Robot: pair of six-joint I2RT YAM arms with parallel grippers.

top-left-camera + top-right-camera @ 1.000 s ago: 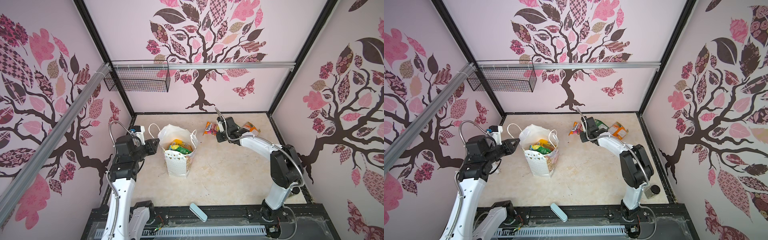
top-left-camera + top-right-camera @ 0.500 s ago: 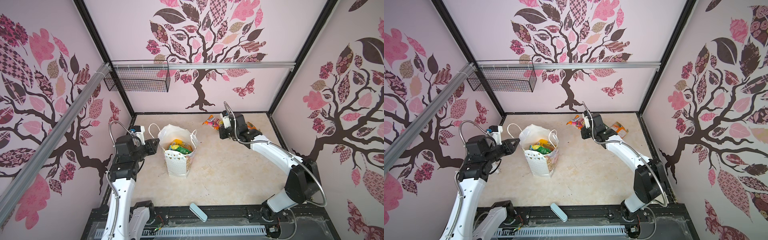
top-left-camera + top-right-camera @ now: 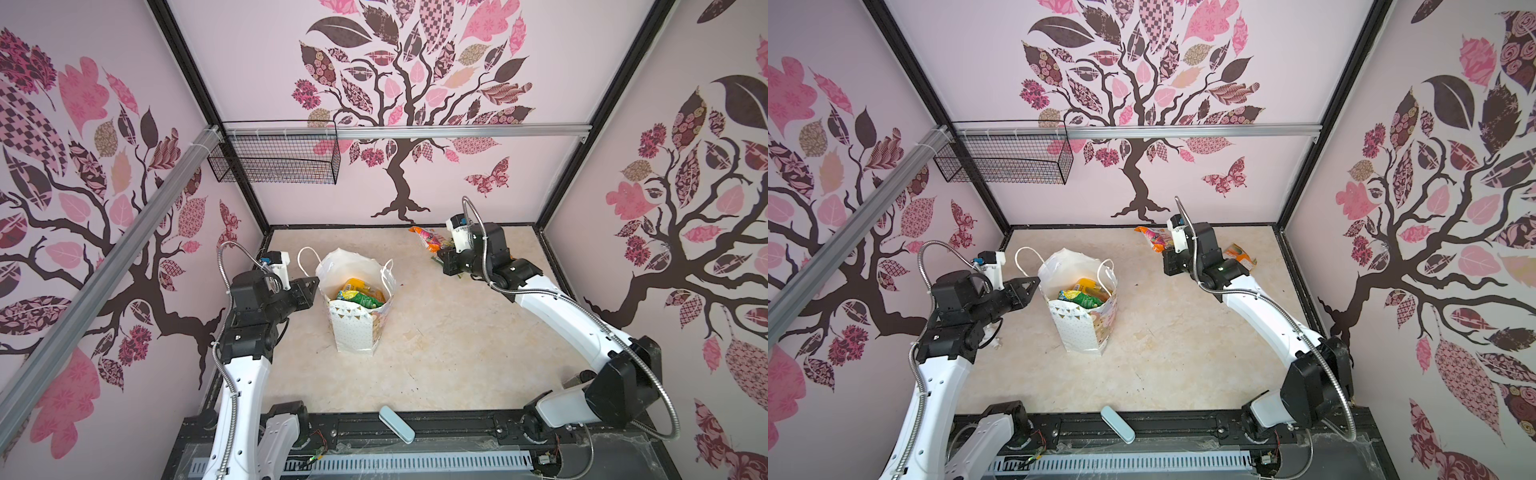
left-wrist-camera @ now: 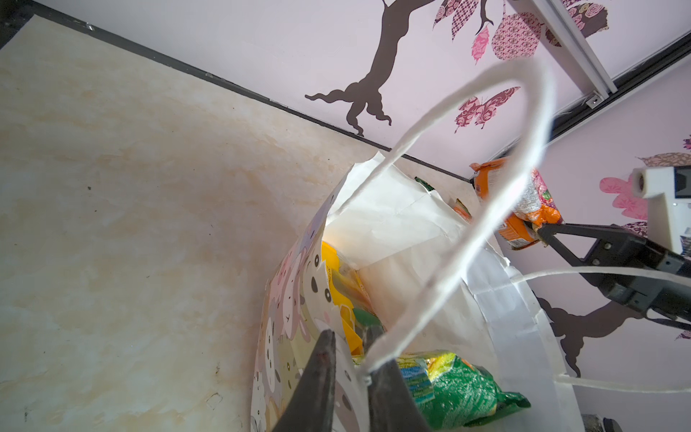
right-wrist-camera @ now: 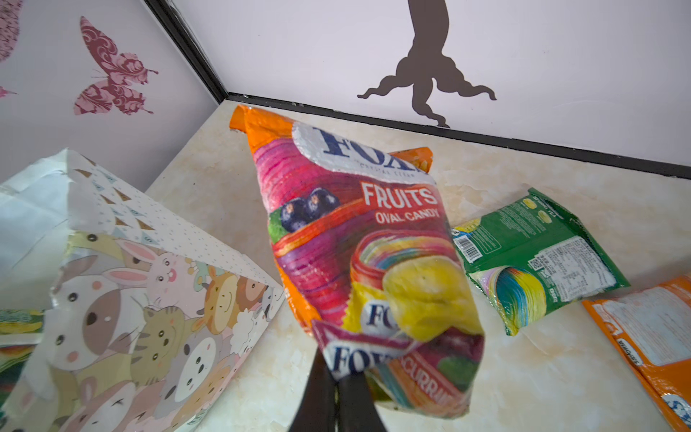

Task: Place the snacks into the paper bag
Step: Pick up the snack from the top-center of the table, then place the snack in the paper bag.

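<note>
The paper bag (image 3: 358, 332) (image 3: 1077, 332) stands upright left of centre in both top views, with yellow and green snacks (image 3: 360, 293) inside. My left gripper (image 3: 313, 284) (image 4: 349, 361) is shut on the bag's near rim, at the base of its white cord handle (image 4: 441, 276). My right gripper (image 3: 441, 249) (image 5: 336, 377) is shut on a corner of an orange FOXS fruit-candy packet (image 5: 359, 243) (image 3: 1154, 239). That packet hangs above the table near the back wall. A green packet (image 5: 538, 254) and an orange packet (image 3: 1239, 257) lie flat on the table by the right arm.
A pale blue oblong bar (image 3: 397, 424) lies at the table's front edge. A black wire mesh basket (image 3: 274, 156) hangs on the aluminium rail at the back left. Patterned walls close in the table on three sides.
My right gripper has lifted the FOXS packet off the table and the right arm has stretched out higher. The left arm and the bag have not moved.
</note>
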